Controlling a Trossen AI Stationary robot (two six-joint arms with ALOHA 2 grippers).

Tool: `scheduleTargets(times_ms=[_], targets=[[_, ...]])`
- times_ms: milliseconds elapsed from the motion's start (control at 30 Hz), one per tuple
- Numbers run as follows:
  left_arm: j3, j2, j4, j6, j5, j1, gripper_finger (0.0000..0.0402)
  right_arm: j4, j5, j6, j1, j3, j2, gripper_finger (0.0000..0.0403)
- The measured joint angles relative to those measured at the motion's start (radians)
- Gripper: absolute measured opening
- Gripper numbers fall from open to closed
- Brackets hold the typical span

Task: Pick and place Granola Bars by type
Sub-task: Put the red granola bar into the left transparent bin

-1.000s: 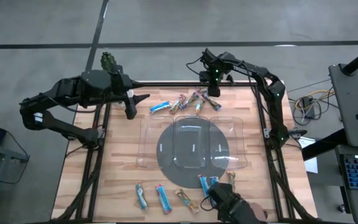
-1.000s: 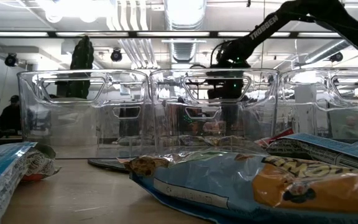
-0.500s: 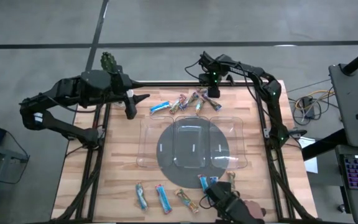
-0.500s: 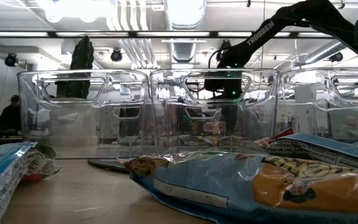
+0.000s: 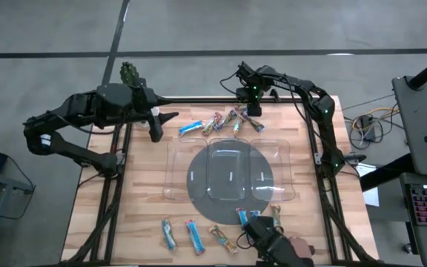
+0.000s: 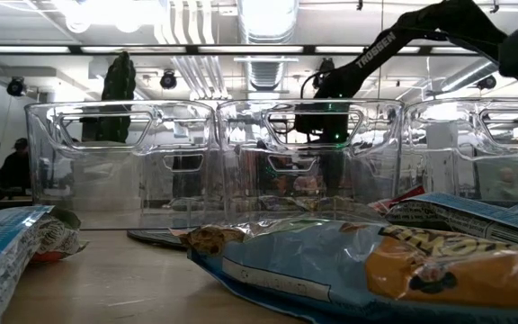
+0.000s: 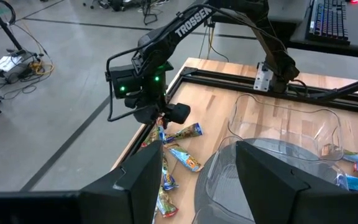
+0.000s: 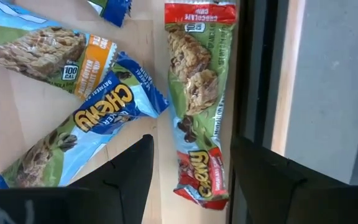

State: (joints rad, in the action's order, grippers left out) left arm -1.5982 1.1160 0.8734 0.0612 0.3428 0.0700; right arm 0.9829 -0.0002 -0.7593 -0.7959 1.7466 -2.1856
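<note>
Several granola bars (image 5: 217, 122) lie by the table's far edge, and more (image 5: 195, 237) lie along the near edge. My right gripper (image 5: 252, 111) points down over the far group, open. In its wrist view the gripper (image 8: 194, 152) has a finger on either side of a red-and-green bar (image 8: 201, 93), clear of it. A blue bar (image 8: 95, 118) lies beside that one. My left gripper (image 5: 167, 119) waits open above the table's far left corner, and in its own view the gripper (image 7: 197, 165) holds nothing.
Three clear bins stand side by side mid-table on a round grey mat (image 5: 199, 159). A black frame rail (image 8: 253, 74) runs right beside the red-and-green bar. A person's hand (image 5: 296, 245) and a dark shape show at the near edge, by the near bars.
My right gripper has sunk a little toward the bars at the far edge and has stayed open.
</note>
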Motion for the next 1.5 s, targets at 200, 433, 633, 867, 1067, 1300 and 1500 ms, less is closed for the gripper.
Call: scheduleTargets(times_ms=[200,433,633,867,1067,1300,1500], targets=[[0.0,0.0,0.0,0.0,0.0,0.0,0.0186,0.001,0.0,0.0,0.0,0.0,-0.038,0.0203],[0.0,0.0,0.0,0.004,0.0,0.0,0.0186,0.0,0.004,0.011,-0.001,0.002,-0.072,0.0203],[0.0,0.0,0.0,0.003,0.0,0.0,0.0186,-0.007,0.003,0.01,-0.001,0.003,-0.075,0.0199],[0.0,0.0,0.0,0.019,0.024,0.0,0.0186,-0.025,0.009,0.012,-0.001,0.003,-0.078,0.0121],[0.0,0.0,0.0,0.026,0.025,0.0,0.0186,-0.021,0.008,0.019,-0.001,0.003,-0.078,0.0037],[0.0,0.0,0.0,0.026,0.024,0.0,0.0186,-0.013,0.003,0.027,0.0,-0.001,-0.064,0.0029],[0.0,0.0,0.0,0.026,0.024,0.0,0.0186,-0.011,0.002,0.049,0.0,-0.002,-0.015,0.0026]])
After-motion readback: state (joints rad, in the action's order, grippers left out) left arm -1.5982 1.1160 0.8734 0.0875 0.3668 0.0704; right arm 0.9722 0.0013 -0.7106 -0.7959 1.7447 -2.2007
